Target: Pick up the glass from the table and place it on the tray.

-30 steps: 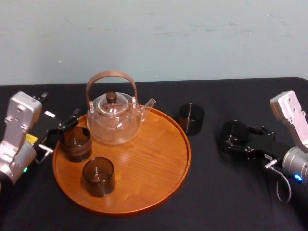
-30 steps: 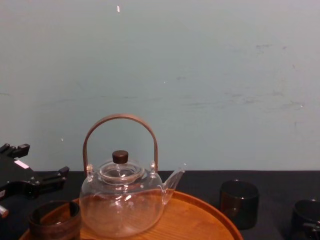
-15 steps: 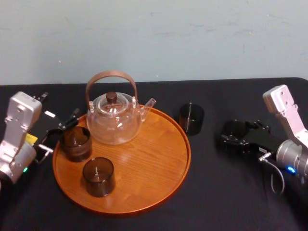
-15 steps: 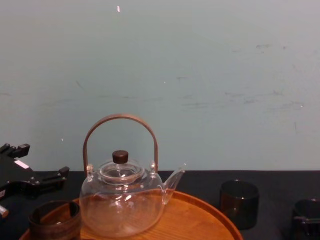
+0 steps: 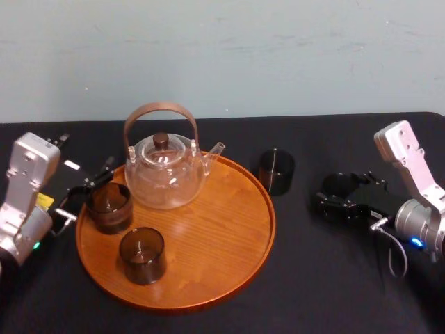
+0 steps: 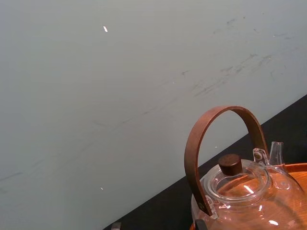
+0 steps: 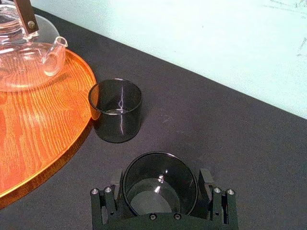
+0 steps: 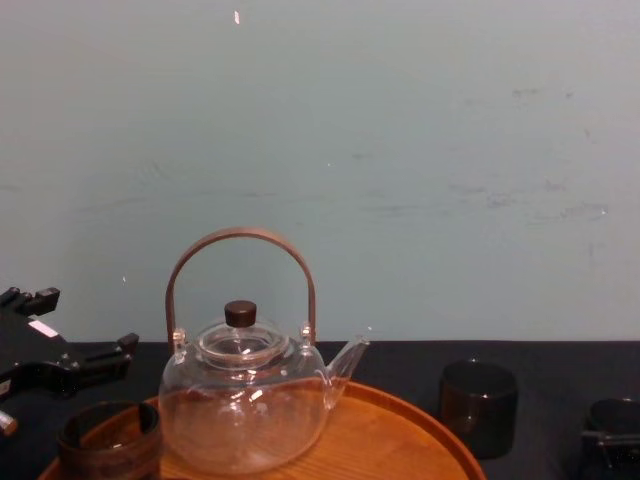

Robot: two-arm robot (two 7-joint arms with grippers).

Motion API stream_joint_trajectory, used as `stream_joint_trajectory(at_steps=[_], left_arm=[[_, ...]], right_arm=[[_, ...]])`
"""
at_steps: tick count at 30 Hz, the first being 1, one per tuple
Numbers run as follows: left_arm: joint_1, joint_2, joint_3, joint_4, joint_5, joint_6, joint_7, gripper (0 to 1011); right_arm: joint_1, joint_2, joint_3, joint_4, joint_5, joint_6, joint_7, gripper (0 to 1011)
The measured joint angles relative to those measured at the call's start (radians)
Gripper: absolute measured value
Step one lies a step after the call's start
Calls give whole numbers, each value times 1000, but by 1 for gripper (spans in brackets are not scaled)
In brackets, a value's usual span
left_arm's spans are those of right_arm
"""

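Two glasses [image 5: 142, 254] sit on the tray [image 5: 208, 236] beside the teapot [image 5: 165, 174], and a spare glass [image 5: 277, 170] stands on the table [image 5: 313, 278] just off its far right rim. Out right, on the table, the glass [image 7: 159, 167] is between the right gripper's open fingers, not yet gripped. The left gripper [image 5: 87, 195] hangs with fingers spread at the tray's left edge.

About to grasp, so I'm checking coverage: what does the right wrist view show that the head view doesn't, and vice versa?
Right wrist view: a look down into the dark glass, with the right gripper around it. Head view: the whole tray, two glasses standing on it, and the left gripper open at its left rim. Both: the teapot on the tray and another glass on the table by the tray's rim.
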Motion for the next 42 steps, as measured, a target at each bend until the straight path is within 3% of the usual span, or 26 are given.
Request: stream_joint_trajectory(at_steps=[5, 11, 30, 36, 42], left_arm=[[0, 0, 0, 0, 0, 0, 0, 1001], [0, 0, 0, 0, 0, 0, 0, 1001], [0, 0, 0, 0, 0, 0, 0, 1001], [0, 0, 0, 0, 0, 0, 0, 1002], [0, 0, 0, 0, 0, 0, 0, 1001]], right_arm=[[0, 1, 0, -1, 1, 0, 0, 1003], [0, 1, 0, -2, 4, -1, 0, 912], [-3, 2, 2, -4, 7, -1, 0, 909], [-15, 15, 16, -29, -1, 4, 19, 909], [-34, 43, 30, -100, 12, 16, 59, 909]])
